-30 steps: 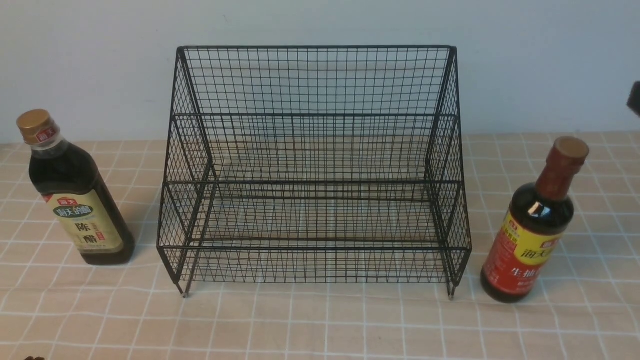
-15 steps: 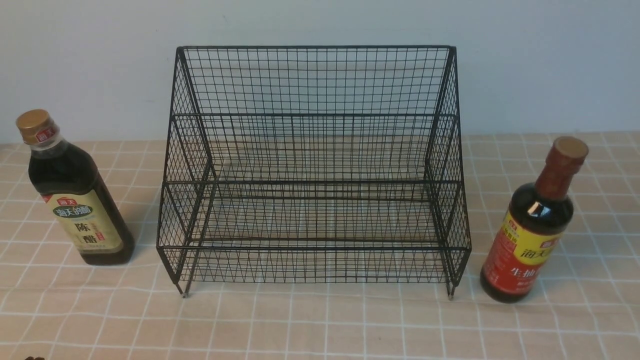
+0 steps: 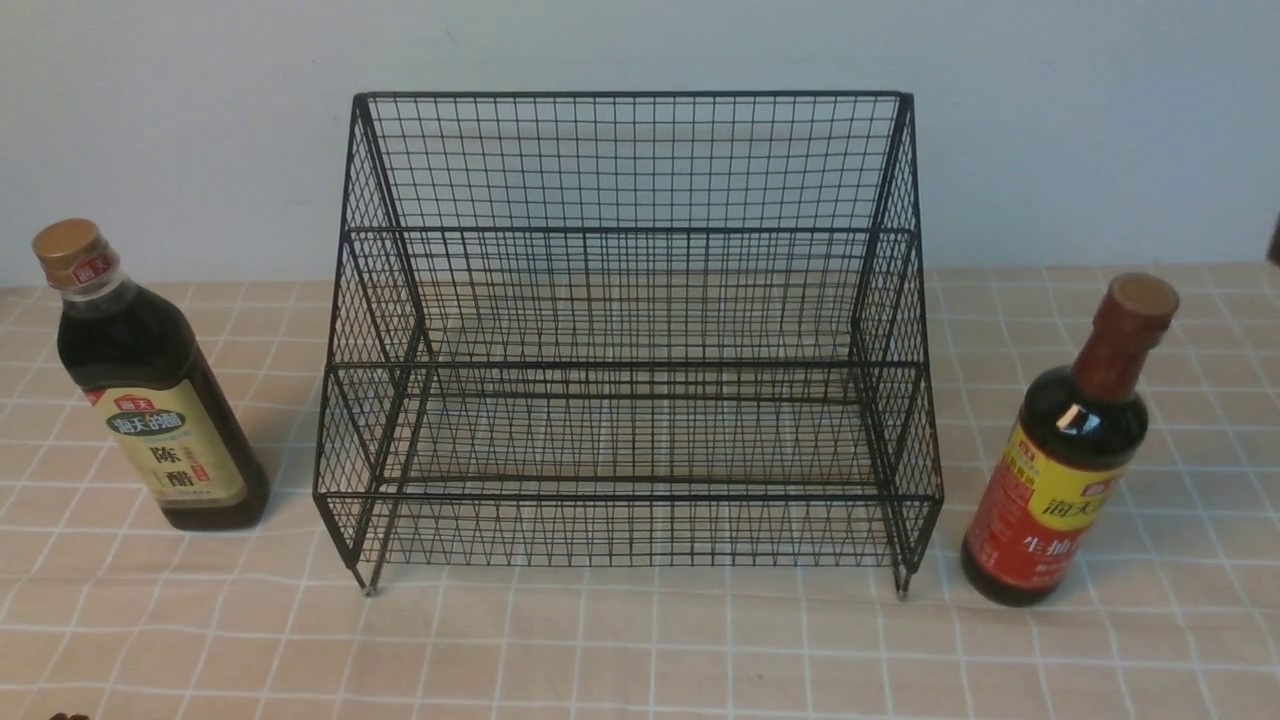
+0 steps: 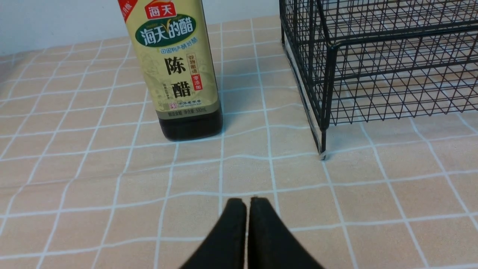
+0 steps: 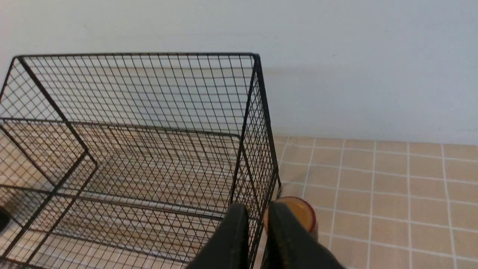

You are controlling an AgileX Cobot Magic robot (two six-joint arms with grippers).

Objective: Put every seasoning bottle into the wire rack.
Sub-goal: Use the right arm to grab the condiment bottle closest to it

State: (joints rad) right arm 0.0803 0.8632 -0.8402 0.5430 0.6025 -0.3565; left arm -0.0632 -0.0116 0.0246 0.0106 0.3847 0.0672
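Note:
The black wire rack (image 3: 628, 330) stands empty in the middle of the table. The squarish seasoning bottle (image 3: 150, 390), with a gold cap and a cream-green label, stands upright to its left. The round bottle (image 3: 1065, 470), with a reddish-brown neck and a red-yellow label, stands upright to its right. My left gripper (image 4: 244, 201) is shut and empty, low over the cloth in front of the squarish bottle (image 4: 175, 74). My right gripper (image 5: 257, 207) hangs high off to the right of the rack, jaws a little apart and empty. The round bottle's cap (image 5: 300, 215) shows just below it.
A peach tablecloth (image 3: 640, 650) with a white grid covers the table. A pale wall (image 3: 640, 50) rises right behind the rack. At the right edge of the front view a dark sliver of the right arm (image 3: 1275, 240) shows.
The dark piece of the right arm at the front view's right edge slipped out of sight, then came back lower. Bottles and rack have not moved.

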